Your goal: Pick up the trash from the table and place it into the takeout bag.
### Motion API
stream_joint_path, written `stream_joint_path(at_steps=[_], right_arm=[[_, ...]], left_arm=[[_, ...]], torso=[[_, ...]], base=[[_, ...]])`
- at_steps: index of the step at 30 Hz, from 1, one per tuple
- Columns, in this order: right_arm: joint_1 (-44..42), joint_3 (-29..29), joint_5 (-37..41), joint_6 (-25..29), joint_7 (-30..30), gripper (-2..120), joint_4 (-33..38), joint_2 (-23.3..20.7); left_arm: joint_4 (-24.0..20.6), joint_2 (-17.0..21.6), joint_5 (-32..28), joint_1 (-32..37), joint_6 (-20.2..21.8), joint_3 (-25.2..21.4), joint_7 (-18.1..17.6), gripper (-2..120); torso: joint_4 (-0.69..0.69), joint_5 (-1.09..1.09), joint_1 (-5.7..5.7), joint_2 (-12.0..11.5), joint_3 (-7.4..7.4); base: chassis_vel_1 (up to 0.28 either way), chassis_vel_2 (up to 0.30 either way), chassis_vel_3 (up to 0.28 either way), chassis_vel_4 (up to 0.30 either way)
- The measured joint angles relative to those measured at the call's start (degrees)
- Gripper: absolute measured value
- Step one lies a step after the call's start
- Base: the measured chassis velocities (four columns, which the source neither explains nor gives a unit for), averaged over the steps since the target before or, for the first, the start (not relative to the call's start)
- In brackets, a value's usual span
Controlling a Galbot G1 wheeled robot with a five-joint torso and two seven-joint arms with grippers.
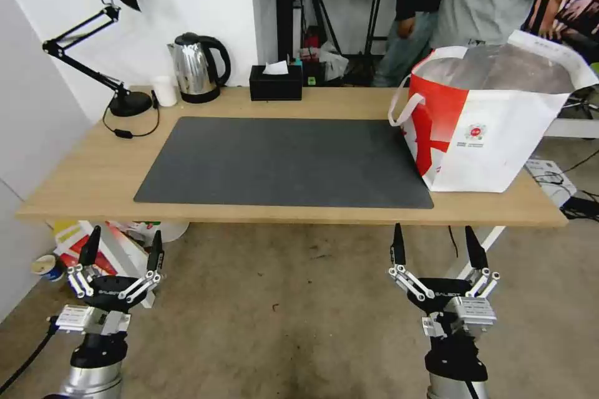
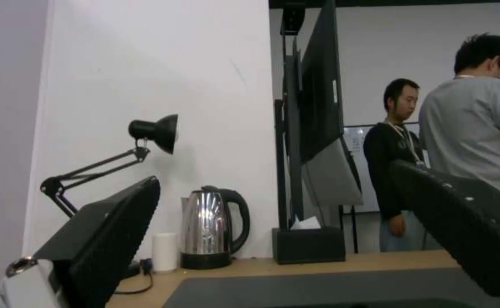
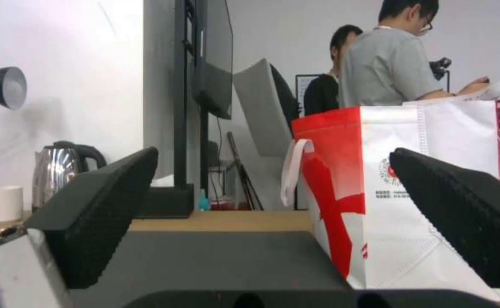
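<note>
Here we see both grippers waiting in front of the near edge of the table (image 1: pixel 93 162), fingers spread and holding nothing.

Taking the dark grey mat (image 1: pixel 281 162) as our landmark: the takeout bag (image 1: pixel 493 131) stands upright on its right end, mouth open, one white loop handle (image 1: pixel 402 109) hanging toward the mat. Beyond the mat's far edge we find the black tissue box (image 1: pixel 276 82), the steel kettle (image 1: pixel 196 68) and the desk lamp (image 1: pixel 109 43). The left gripper (image 1: pixel 121 249) hangs off the mat's near left corner, the right gripper (image 1: pixel 437 246) off its near right corner, both over the floor.
</note>
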Motion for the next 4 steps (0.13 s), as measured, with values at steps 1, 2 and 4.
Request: stream_joint_path(at_steps=[1, 2, 4], right_arm=[[0.0, 0.0, 0.0, 0.0, 0.0, 100, 0.0, 0.0], [0.0, 0.0, 0.0, 0.0, 0.0, 100, 0.0, 0.0], [0.0, 0.0, 0.0, 0.0, 0.0, 100, 0.0, 0.0]], left_arm=[[0.0, 0.0, 0.0, 0.0, 0.0, 0.0, 0.0, 100], [0.0, 0.0, 0.0, 0.0, 0.0, 0.0, 0.0, 100], [0.0, 0.0, 0.0, 0.0, 0.0, 0.0, 0.0, 100]], torso=[[0.0, 0.0, 0.0, 0.0, 0.0], [0.0, 0.0, 0.0, 0.0, 0.0], [0.0, 0.0, 0.0, 0.0, 0.0]], base=[[0.0, 0.0, 0.0, 0.0], [0.0, 0.0, 0.0, 0.0], [0.0, 0.0, 0.0, 0.0]])
